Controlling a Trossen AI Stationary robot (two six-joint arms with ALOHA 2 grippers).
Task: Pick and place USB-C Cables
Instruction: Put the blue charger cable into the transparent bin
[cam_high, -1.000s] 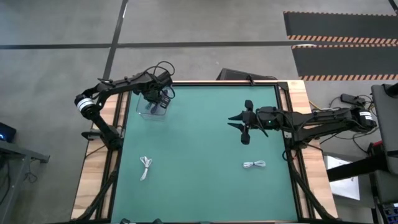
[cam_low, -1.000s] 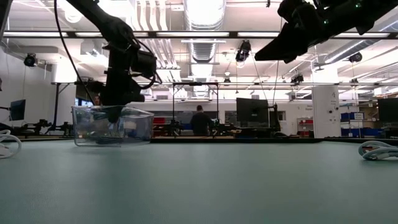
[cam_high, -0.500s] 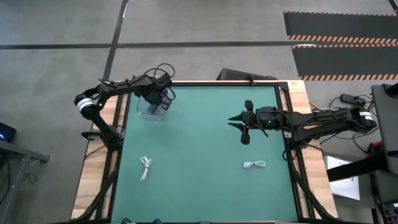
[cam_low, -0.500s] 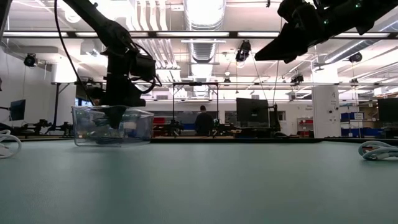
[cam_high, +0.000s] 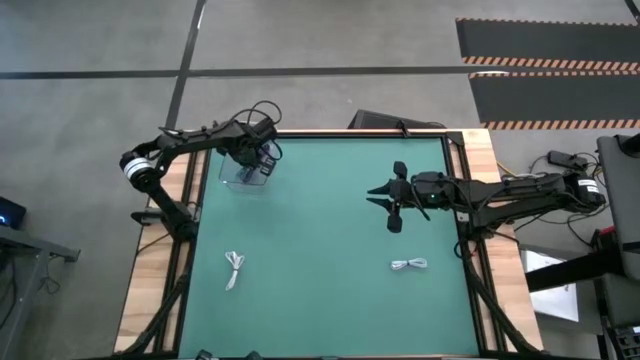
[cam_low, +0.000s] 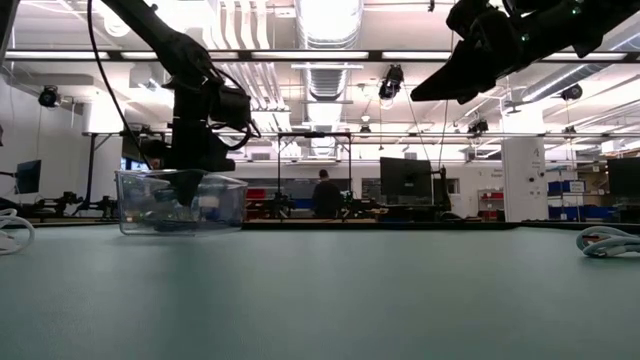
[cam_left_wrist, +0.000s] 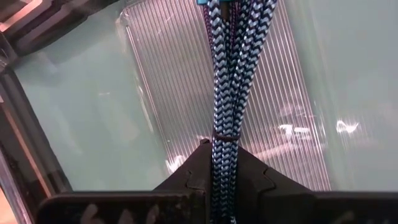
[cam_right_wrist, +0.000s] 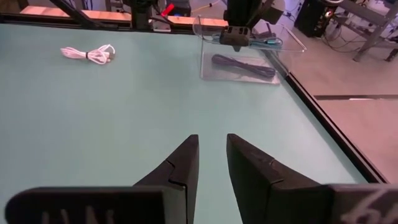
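A clear container (cam_high: 243, 172) stands at the table's far left. My left gripper (cam_left_wrist: 222, 146) reaches down into it, shut on a teal braided USB-C cable bundle (cam_left_wrist: 231, 68). A dark cable bundle (cam_right_wrist: 242, 65) lies on the container's floor. Two white cable bundles lie on the green mat, one near left (cam_high: 235, 267) and one near right (cam_high: 409, 265). My right gripper (cam_right_wrist: 211, 143) hovers high over the middle right of the table, open by a narrow gap with nothing between its fingers. My left gripper pinches the teal bundle between its two fingers, just behind a thin dark tie (cam_left_wrist: 225, 135) around the strands. The fingers come steeply from above, and the bundle lies about level across them, above the container's ribbed floor (cam_left_wrist: 161, 93). Its far end is out of the picture.
The container's walls (cam_low: 180, 203) stand close around my left gripper. The table's wooden rim (cam_high: 480, 200) frames the mat. In the low view the white bundles lie at the far left (cam_low: 12, 230) and far right (cam_low: 608, 241). A person stands in the room beyond.
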